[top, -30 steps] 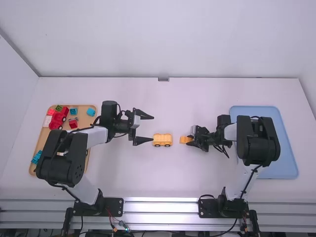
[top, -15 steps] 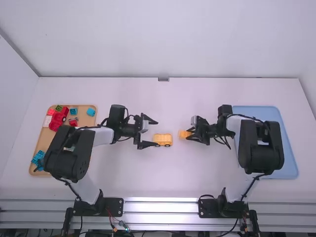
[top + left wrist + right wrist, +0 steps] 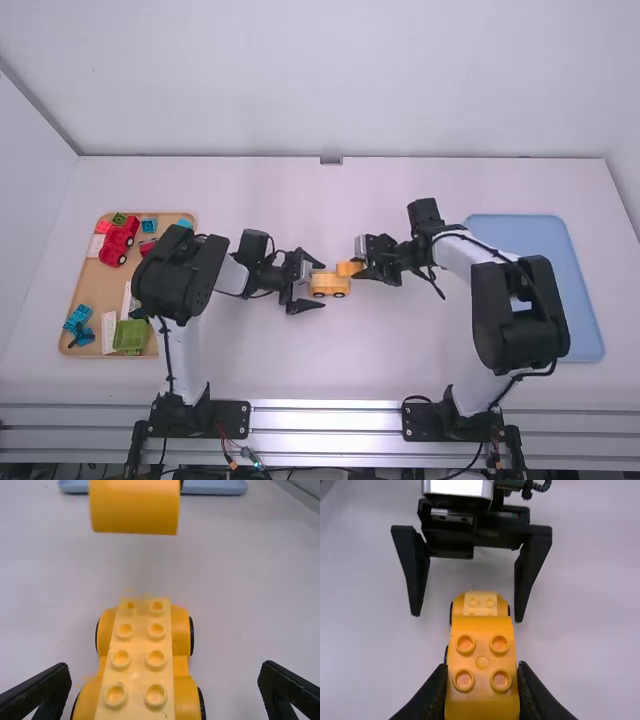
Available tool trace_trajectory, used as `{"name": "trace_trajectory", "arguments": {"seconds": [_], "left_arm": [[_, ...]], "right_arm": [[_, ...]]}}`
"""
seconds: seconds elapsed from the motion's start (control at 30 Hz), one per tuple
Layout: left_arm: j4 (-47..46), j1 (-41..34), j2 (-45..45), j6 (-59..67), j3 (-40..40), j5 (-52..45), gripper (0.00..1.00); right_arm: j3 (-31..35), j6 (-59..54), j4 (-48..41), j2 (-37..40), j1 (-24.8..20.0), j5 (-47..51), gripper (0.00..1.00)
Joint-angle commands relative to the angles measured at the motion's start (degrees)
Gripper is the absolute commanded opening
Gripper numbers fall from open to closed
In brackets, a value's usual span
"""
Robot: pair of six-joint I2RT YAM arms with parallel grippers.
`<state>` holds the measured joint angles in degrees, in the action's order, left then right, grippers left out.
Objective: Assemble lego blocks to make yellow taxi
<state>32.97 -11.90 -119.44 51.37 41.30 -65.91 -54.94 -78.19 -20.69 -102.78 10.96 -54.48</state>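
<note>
Right gripper (image 3: 356,270) has moved inward, pinching orange block (image 3: 482,700); left gripper (image 3: 323,285) spread. Tan tray (image 3: 93,300) holds red car (image 3: 117,241). Yellow base (image 3: 139,665): studded, wheeled.

The black left gripper (image 3: 322,285) stands open around one end of a low yellow plastic wheeled base (image 3: 137,670) with studs, a strip of white table (image 3: 325,370) on either side between base and finger. Ahead of it, a raised, rounded orange plastic block (image 3: 482,692) and the black right gripper (image 3: 360,271) bar the way; open tabletop to both grippers' left and right gives passing room.
</note>
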Motion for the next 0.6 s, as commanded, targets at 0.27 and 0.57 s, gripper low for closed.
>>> {"name": "trace_trajectory", "arguments": {"seconds": [0.27,0.57], "left_arm": [[-0.11,-0.07,-4.24,0.74,2.97,-2.01,0.8],[0.15,-3.02,-4.24,0.98,2.82,4.72,0.65]], "right_arm": [[9.35,13.62,17.92,0.87,3.52,0.55,0.08],[12.61,20.09,26.53,0.79,4.15,0.59,0.08]]}}
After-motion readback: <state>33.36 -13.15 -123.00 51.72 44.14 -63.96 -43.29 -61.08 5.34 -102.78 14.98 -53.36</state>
